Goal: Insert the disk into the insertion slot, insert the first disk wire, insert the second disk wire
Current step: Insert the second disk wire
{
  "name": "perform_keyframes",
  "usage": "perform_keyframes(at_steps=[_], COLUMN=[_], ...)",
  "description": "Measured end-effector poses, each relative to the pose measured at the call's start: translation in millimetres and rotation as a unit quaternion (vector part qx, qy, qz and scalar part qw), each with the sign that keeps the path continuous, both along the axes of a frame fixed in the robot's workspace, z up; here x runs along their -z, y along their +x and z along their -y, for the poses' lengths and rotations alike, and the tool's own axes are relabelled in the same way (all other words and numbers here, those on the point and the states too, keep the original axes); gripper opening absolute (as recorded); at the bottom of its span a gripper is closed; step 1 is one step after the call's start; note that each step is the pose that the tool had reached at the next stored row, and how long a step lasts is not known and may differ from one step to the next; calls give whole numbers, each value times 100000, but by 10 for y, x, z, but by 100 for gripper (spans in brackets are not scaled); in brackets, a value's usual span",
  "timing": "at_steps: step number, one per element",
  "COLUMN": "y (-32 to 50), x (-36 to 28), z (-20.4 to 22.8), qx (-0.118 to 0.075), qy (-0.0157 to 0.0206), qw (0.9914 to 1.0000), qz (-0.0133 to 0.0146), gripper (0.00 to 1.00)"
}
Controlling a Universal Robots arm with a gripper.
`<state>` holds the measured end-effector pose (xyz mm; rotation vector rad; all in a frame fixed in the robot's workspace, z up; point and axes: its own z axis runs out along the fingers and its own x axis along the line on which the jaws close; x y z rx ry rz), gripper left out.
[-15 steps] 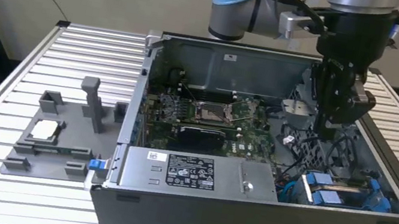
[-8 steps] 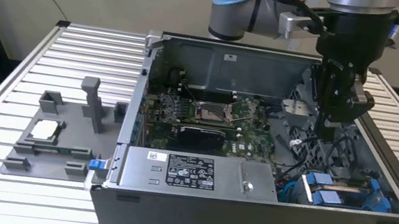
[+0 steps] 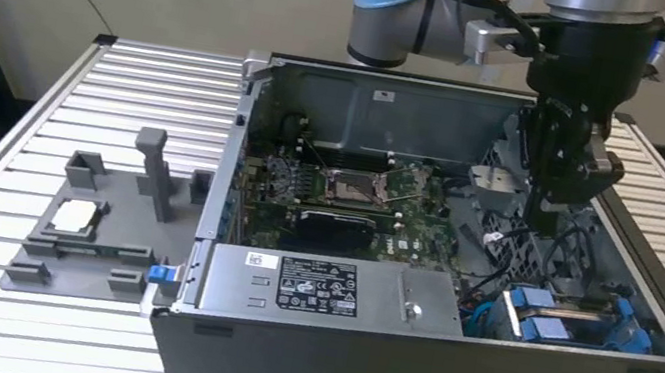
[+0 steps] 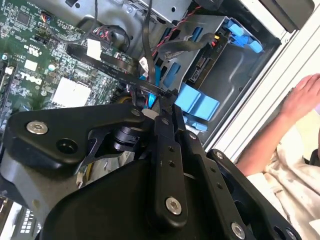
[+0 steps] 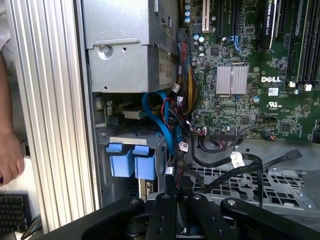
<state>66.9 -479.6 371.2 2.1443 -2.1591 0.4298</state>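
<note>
The disk (image 4: 201,63) sits inside the insertion slot (image 4: 235,70) at the case's front corner on the exterior view's right; its blue carrier (image 3: 543,319) shows its tabs (image 5: 134,161). My gripper (image 3: 548,221) hangs inside the case just behind that bay. In the second wrist view the gripper (image 4: 164,102) has its fingers close together on the end of a black flat disk wire (image 4: 115,67), a short way from the disk's rear edge. Another black wire (image 5: 280,159) lies loose over the perforated cage, its connector end free.
The open computer case (image 3: 279,340) stands on a slatted table (image 3: 147,85), with motherboard (image 3: 345,194) and silver power-supply box (image 3: 329,292) inside. A grey fixture (image 3: 92,248) lies on the exterior view's left. A person's hand (image 4: 305,95) is beside the case, by a keyboard (image 5: 12,212).
</note>
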Motion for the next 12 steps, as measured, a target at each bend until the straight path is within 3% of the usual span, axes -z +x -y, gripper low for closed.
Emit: perform_keyframes(at_steps=[4,12], y=[-3,-11], x=[0,1], z=[-9,-87], qx=[7,110], qy=[-23,-686], qw=[100000,99998], qz=[0,0], gripper=[16,17])
